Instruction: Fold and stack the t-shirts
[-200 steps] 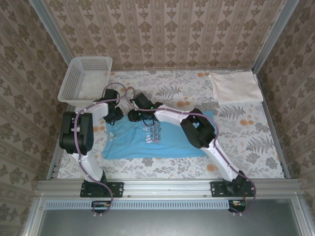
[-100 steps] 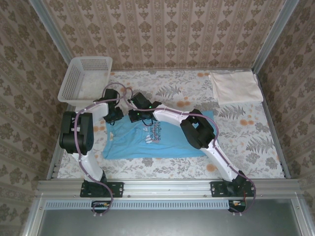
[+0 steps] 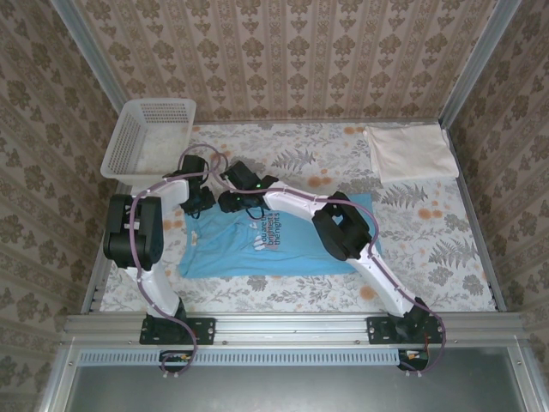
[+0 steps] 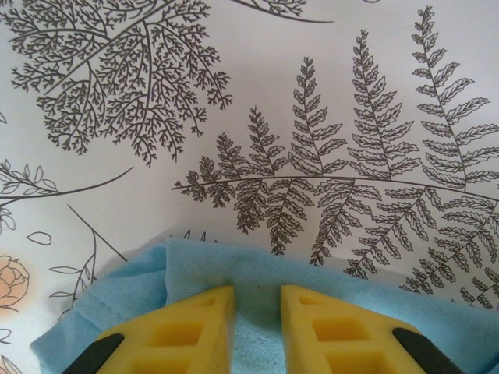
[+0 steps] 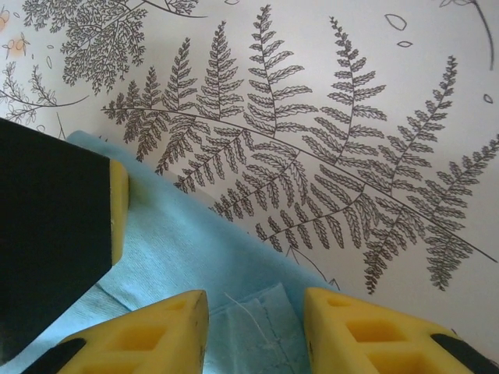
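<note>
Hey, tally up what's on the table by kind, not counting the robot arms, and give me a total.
T-shirts: 2 (light blue t-shirt, cream-white t-shirt)
White mesh basket: 1
Total: 3

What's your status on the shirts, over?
Left gripper part open at far edge of light blue printed cloth t-shirt. Right gripper open, straddling same edge. Plain cream-white cloth t-shirt folded far right. Grippers crowd each other.
</note>
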Available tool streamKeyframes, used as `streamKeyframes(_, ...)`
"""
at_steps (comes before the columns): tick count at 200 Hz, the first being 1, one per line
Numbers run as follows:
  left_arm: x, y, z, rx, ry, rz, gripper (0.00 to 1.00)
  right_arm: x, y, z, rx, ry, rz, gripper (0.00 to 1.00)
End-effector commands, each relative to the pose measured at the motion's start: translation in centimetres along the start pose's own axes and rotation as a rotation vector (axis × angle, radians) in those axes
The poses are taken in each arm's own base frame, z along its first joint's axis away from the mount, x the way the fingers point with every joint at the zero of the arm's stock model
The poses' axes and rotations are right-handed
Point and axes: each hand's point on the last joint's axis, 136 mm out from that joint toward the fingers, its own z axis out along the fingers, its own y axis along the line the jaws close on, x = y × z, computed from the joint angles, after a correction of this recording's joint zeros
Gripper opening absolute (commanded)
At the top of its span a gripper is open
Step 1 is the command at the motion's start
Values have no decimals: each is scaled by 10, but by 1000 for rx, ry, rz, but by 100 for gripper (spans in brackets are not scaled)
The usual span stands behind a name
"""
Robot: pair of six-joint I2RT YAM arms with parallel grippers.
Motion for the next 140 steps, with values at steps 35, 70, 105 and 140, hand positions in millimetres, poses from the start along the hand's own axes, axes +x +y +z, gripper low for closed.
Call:
streamKeyframes(35, 0, 4, 5, -19, 24, -20, 22, 14, -1, 9, 28, 56, -32, 25)
streamKeyframes(70, 1, 4, 7, -22, 28, -19, 22, 11, 0, 5, 33, 47, -44, 16)
streamKeyframes(105, 1, 8, 7, -43, 31, -26, 23, 7, 4, -3, 31, 33, -55, 10)
streamKeyframes(140, 1, 12, 8, -63, 32, -27, 23, -3, 12, -20, 9, -15, -68, 8)
